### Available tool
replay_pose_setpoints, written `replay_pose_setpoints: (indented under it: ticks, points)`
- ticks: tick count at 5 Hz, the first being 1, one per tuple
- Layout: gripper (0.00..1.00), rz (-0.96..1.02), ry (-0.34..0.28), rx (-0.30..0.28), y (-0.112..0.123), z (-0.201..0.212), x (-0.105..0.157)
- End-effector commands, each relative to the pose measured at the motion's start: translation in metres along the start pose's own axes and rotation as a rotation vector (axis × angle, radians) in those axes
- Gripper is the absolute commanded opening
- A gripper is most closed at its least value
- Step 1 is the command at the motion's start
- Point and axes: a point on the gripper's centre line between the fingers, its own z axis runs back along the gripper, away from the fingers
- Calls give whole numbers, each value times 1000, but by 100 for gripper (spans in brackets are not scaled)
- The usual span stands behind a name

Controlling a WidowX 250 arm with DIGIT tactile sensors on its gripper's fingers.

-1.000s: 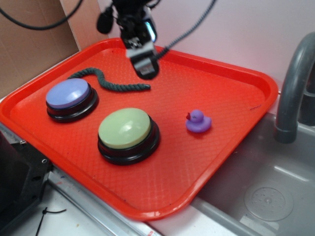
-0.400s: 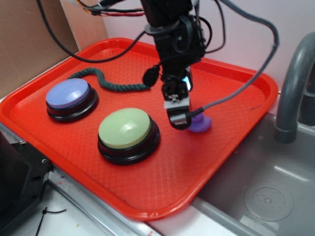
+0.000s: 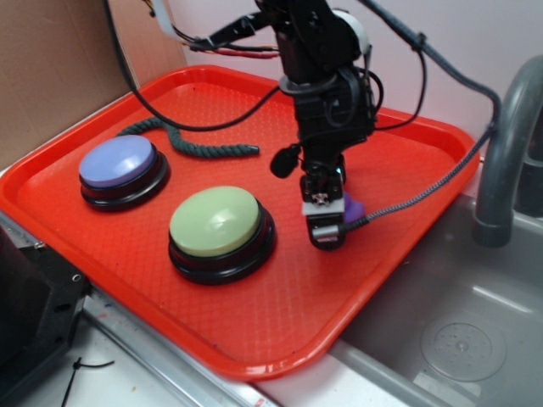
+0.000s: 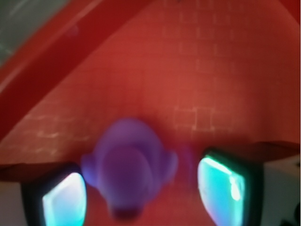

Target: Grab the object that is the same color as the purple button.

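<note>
The arm has its pincer (image 3: 327, 229) right down at the red tray (image 3: 399, 136), on the tray's right half, and the little purple duck (image 3: 353, 208) only peeks out from behind it, a sliver of violet showing at the pincer's right side. From the wrist camera the picture is blurred, but the duck (image 4: 129, 167) sits plainly between the two fingers, one glowing pad (image 4: 63, 200) at its left and the other well off to its right; the pincer (image 4: 141, 195) stands apart, not closed on it, and I cannot tell whether the left pad touches the duck. The duck rests on the tray's ribbed floor. Over on the left half sits the purple button (image 3: 124, 172), and just beside it, nearer the front edge, the green button (image 3: 221, 233). A dark green rope (image 3: 182, 140) curls along behind them. A grey tap (image 3: 507, 144) rises over the sink at the tray's right.
</note>
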Motion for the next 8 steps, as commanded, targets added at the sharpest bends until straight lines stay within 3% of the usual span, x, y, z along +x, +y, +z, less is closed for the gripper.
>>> replay_pose_setpoints:
  ticks: [1,2,3,4,6,8]
  points:
    - [92,-30,-30,23,-16,5,16]
    - [0,-13,-30,29,-18,5,17]
    - [0,21,-25,34,-17,7,15]
    - [0,172,30,24,-2,24,5]
    - [0,448,-10,75,9,105,-33]
    - [0,749,-88,98,18,163,-103]
